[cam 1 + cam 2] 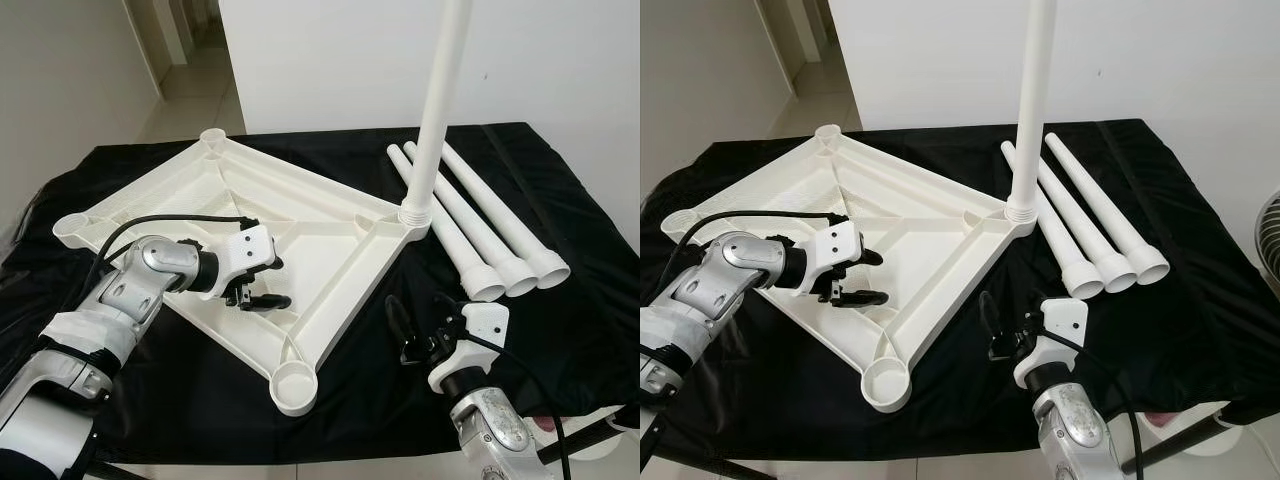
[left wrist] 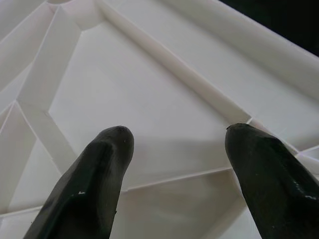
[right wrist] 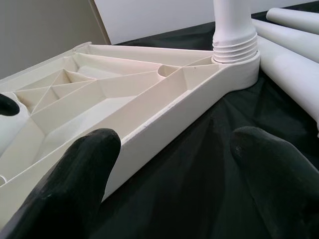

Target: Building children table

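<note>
A white plastic tabletop (image 1: pixel 200 190) lies upside down on black cloth, its ribbed underside facing up. One white leg (image 1: pixel 440 100) stands upright, screwed into its right corner socket. Three loose legs (image 1: pixel 480 225) lie side by side to the right of it. The front corner socket (image 1: pixel 295 385) is bare. My left gripper (image 1: pixel 275 282) hovers open just over the ribs (image 2: pixel 164 64) in the tabletop's near-left half, holding nothing. My right gripper (image 1: pixel 420 318) is open low over the cloth, beside the tabletop's front right edge (image 3: pixel 164 124), pointing toward the standing leg (image 3: pixel 234 30).
The black cloth (image 1: pixel 560 330) covers the whole work table, with bare cloth at the front right. A white wall (image 1: pixel 350 60) stands behind and a doorway opens at the back left. A fan (image 1: pixel 1268 235) is beyond the table's right side.
</note>
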